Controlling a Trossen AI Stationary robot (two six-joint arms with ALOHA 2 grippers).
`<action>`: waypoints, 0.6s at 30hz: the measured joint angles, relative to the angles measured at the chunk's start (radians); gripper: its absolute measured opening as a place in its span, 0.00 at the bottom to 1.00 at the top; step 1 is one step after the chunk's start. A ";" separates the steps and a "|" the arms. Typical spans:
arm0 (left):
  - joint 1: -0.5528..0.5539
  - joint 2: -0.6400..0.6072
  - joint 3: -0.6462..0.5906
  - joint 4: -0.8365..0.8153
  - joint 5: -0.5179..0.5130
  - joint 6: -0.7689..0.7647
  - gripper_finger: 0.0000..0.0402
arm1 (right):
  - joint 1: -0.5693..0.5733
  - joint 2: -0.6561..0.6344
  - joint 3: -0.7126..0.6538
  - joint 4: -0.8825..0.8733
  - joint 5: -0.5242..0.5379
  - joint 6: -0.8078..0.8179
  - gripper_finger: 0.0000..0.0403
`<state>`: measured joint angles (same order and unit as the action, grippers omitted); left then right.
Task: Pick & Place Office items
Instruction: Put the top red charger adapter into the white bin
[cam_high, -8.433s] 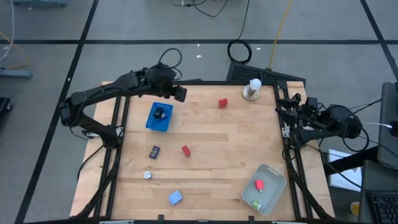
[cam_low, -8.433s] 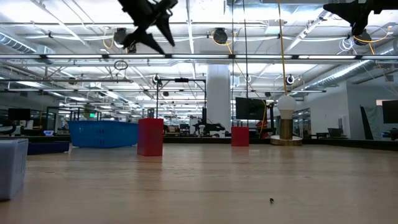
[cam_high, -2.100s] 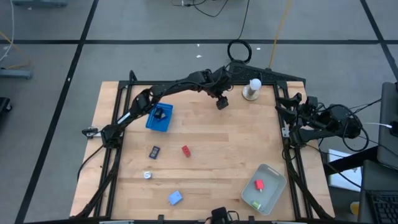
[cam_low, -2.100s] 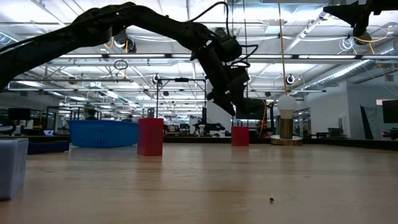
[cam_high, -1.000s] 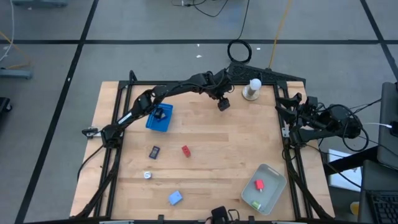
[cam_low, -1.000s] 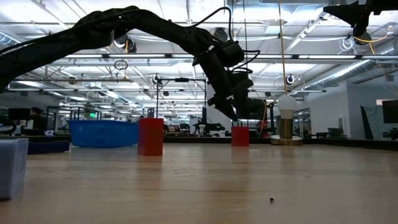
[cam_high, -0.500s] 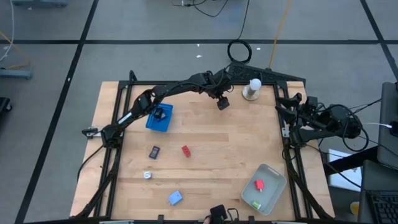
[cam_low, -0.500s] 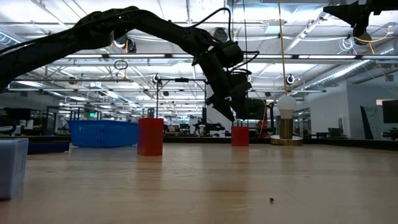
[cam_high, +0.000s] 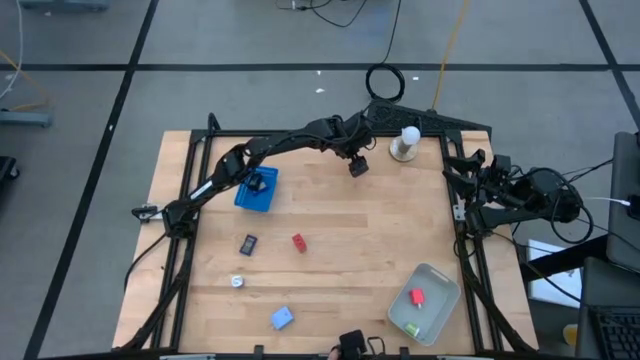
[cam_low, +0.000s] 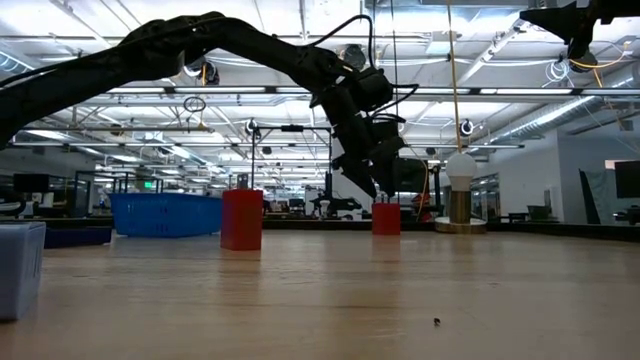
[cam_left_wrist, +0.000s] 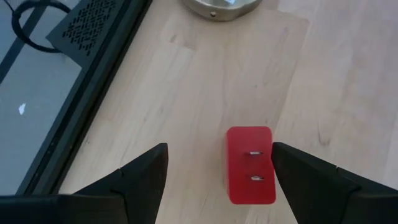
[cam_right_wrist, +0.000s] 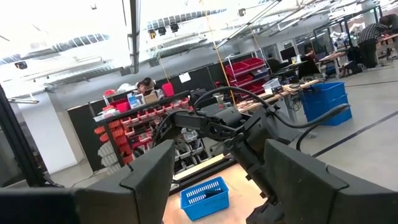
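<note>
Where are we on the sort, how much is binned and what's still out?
Done: one red piece and a green one lie in the tray. In hand: the left gripper hovers open over a red block, not gripped. Left: another red block, blue piece, black clip, silvery bit. The right gripper waits open.

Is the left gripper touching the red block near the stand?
Apart. Left wrist view shows open fingers either side of the red block, with bare table between.
</note>
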<state>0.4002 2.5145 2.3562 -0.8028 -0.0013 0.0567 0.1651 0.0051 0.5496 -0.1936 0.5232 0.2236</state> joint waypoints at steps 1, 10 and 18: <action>-0.002 0.000 0.000 0.000 0.000 0.012 0.70 | 0.000 0.000 0.000 -0.001 0.000 0.000 0.60; -0.030 0.021 0.001 0.009 0.004 0.084 0.70 | 0.000 0.000 0.000 -0.005 0.000 -0.005 0.60; -0.051 0.045 -0.001 0.022 -0.053 0.126 0.70 | 0.000 0.000 0.000 -0.006 0.000 -0.008 0.60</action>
<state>0.3490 2.5595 2.3554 -0.7811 -0.0548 0.1828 0.1650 0.0051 0.5495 -0.1995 0.5231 0.2154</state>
